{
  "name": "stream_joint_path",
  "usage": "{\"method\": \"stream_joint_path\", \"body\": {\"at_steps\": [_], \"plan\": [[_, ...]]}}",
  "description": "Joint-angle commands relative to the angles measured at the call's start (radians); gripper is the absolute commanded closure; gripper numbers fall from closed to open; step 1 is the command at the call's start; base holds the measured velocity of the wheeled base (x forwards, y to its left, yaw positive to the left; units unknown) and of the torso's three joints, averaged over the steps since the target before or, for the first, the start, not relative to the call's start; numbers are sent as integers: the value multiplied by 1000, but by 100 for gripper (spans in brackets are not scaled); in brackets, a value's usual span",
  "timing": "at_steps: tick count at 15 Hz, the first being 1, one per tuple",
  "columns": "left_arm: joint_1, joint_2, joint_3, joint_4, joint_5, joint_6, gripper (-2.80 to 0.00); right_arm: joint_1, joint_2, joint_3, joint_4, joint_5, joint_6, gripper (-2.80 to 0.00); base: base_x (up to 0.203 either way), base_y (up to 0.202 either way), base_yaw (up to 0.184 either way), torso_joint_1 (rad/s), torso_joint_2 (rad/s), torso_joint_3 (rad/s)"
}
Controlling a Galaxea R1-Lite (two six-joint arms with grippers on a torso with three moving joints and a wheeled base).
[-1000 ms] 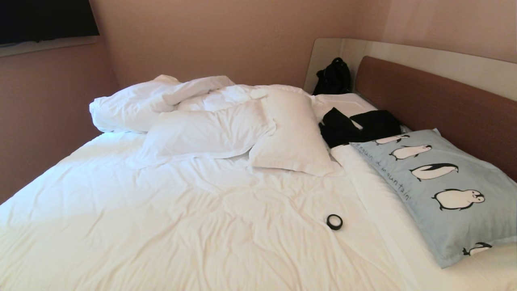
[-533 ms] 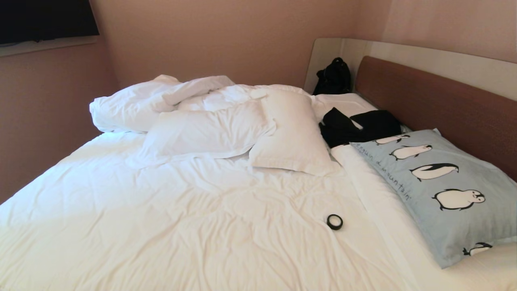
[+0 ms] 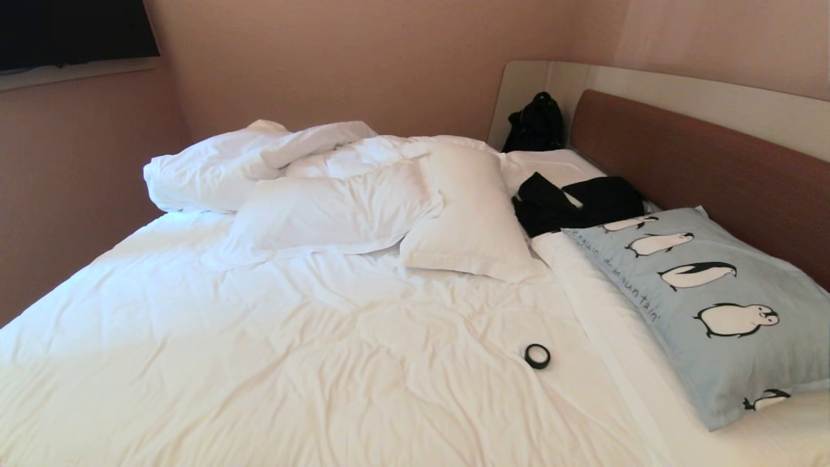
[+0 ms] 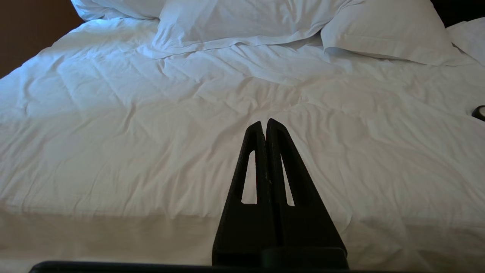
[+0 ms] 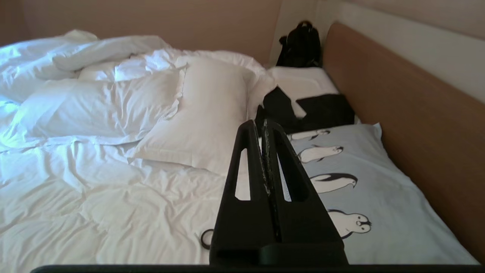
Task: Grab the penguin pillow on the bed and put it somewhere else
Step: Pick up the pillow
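Pillow: we see the penguin pillow [image 3: 713, 305] lying flat at the right side of the bed [image 3: 292, 363], its long edge against the brown headboard [image 3: 700, 168]; nothing holds it.
Bed: our head view shows wrinkled white sheets, with a rumpled duvet [image 3: 246, 155] heaped at the far side.
White pillows: we count two white pillows [image 3: 402, 214] in the middle, leaning on the duvet, apart from the penguin pillow.
Black cloth: we see black cloth [image 3: 570, 201] just beyond the penguin pillow's far end, touching it.
Bag: we see a black bag [image 3: 535, 123] in the far corner beside the headboard.
Ring: we see a small black ring [image 3: 537, 356] on the sheet, near the penguin pillow's left edge but not touching.
Right gripper: our right gripper [image 5: 262, 123] hangs over the bed with its fingers pressed together and empty; in our right wrist view the tips line up with the pillow's far end.
Left gripper: our left gripper [image 4: 264, 123] hangs over the bare sheet, fingers pressed together, holding nothing.
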Motion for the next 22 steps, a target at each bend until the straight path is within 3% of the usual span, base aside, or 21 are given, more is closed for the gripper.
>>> {"method": "stream_joint_path", "body": {"at_steps": [1,6,12,17,22], "plan": [[0,0,2,0,0,0,0,-13,178,-46,-9,1,6,0,0,0,0,0,0,0],[2,0,2,0,0,0,0,-117,405,-105,-110,0,15,0,0,0,0,0,0,0],[0,0,2,0,0,0,0,-138,561,-163,-223,-6,12,0,0,0,0,0,0,0],[0,0,2,0,0,0,0,-175,755,-266,-242,-65,15,0,0,0,0,0,0,0],[0,0,2,0,0,0,0,-238,1016,-366,-397,-112,19,0,0,0,0,0,0,0]]}}
